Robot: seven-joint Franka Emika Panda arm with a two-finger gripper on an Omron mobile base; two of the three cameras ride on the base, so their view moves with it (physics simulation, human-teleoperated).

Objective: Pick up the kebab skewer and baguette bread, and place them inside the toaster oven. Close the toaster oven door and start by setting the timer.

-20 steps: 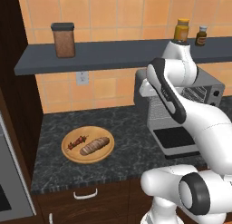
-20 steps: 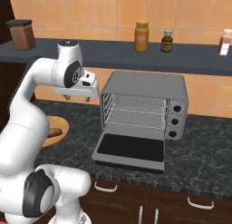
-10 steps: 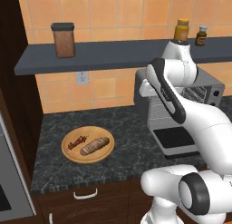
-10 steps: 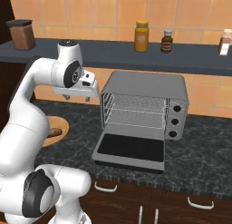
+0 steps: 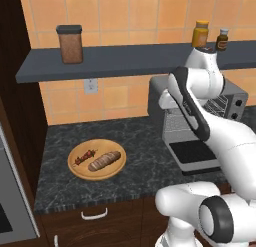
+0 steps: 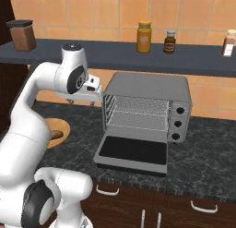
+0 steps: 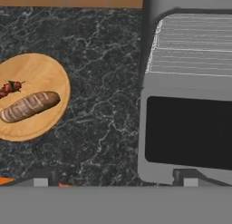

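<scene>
A round wooden plate point(image 5: 112, 172) point(image 7: 43, 71) on the dark counter carries the kebab skewer point(image 5: 84, 157) point(image 7: 11, 87) and, beside it, the golden baguette bread point(image 5: 104, 160) point(image 7: 30, 105). To its right stands the grey toaster oven point(image 6: 146, 87) point(image 5: 232, 103) with its wire rack point(image 7: 195, 51) exposed. The toaster oven door point(image 6: 133, 151) point(image 7: 186, 132) point(image 5: 192, 153) lies folded down flat. My gripper point(image 6: 81, 101) point(image 7: 113, 180) hangs high over the counter between plate and oven, pointing down, open and holding nothing.
A dark wall shelf point(image 5: 125, 61) carries a brown canister point(image 5: 70, 43) and several jars point(image 6: 144, 37). Three knobs point(image 6: 176, 124) run down the oven's right side. A built-in steel oven point(image 5: 10, 211) sits at the far left. Bare counter point(image 7: 104, 96) separates plate and oven.
</scene>
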